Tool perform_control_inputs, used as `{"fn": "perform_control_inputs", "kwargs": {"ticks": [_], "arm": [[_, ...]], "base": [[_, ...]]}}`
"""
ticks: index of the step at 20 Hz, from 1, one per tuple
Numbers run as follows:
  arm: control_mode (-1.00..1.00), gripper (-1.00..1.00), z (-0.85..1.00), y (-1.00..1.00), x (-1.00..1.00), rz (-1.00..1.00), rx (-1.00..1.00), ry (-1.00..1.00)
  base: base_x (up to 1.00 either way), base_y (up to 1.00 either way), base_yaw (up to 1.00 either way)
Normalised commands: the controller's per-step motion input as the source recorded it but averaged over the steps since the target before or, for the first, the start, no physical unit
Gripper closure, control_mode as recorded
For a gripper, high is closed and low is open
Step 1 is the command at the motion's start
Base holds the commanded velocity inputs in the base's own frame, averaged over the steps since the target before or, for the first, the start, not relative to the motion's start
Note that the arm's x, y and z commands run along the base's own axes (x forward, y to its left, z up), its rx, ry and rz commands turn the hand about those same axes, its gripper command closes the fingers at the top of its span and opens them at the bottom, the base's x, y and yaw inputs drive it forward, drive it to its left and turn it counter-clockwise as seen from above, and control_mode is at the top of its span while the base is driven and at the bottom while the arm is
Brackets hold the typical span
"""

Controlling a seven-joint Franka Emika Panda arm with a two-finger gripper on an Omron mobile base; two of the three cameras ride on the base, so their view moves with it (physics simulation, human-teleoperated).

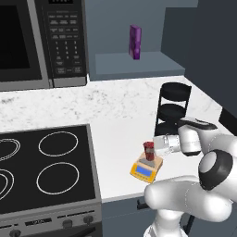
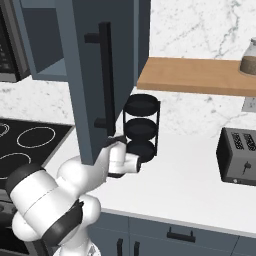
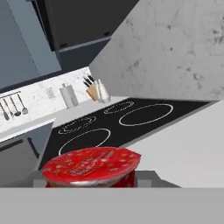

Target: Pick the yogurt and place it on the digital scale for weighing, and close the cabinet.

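The arm (image 1: 194, 194) was glossy white, built of rounded, bulbous segments; dark grey to black rings and round caps marked its joints; a black band ran along the top of the wrist link; the hand section near the gripper (image 1: 155, 147) was a paler grey-white block.

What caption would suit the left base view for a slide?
Pincer shut on the yogurt above the digital scale, beside the black rack.
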Motion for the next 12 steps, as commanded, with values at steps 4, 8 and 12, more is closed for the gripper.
{"fn": "perform_control_inputs", "kwargs": {"ticks": [4,8,12], "arm": [[-1.00,1.00,-0.20,0.01,-0.13,0.13,0.02,-0.06],[-1.00,1.00,-0.13,0.00,0.00,0.20,0.03,-0.02],[-1.00,1.00,-0.19,0.16,-0.11,0.17,0.15,-0.07]], "base": [[0.00,0.00,0.00],[0.00,0.00,0.00],[0.00,0.00,0.00]]}}
